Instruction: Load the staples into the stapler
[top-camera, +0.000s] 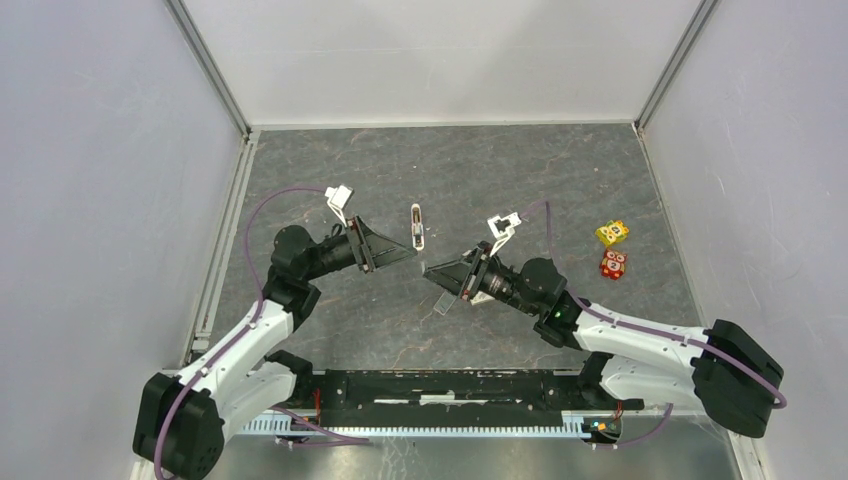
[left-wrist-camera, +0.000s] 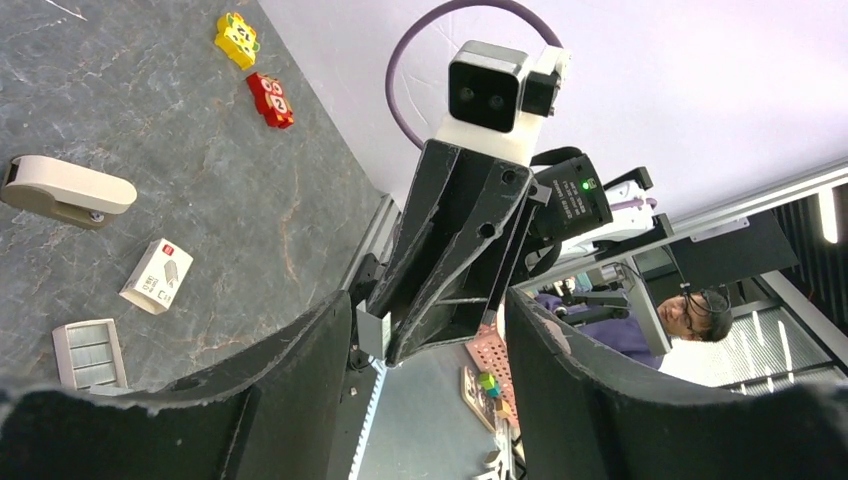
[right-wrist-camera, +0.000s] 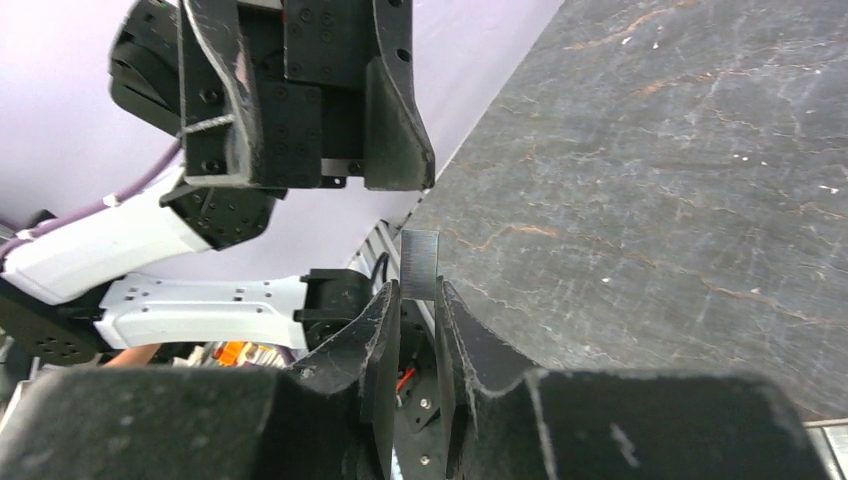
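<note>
The cream stapler lies on the dark table just beyond both grippers; it also shows in the left wrist view. My right gripper is shut on a thin grey strip of staples, held upright above the table. The strip also shows in the left wrist view. My left gripper is open and empty, facing the right gripper at close range. The whitish box with a red mark and a clear ribbed tray lie on the table near the stapler.
A yellow cartoon-face cube and a red one sit at the right of the table. A small clear piece lies below the right gripper. Grey walls close the table on three sides.
</note>
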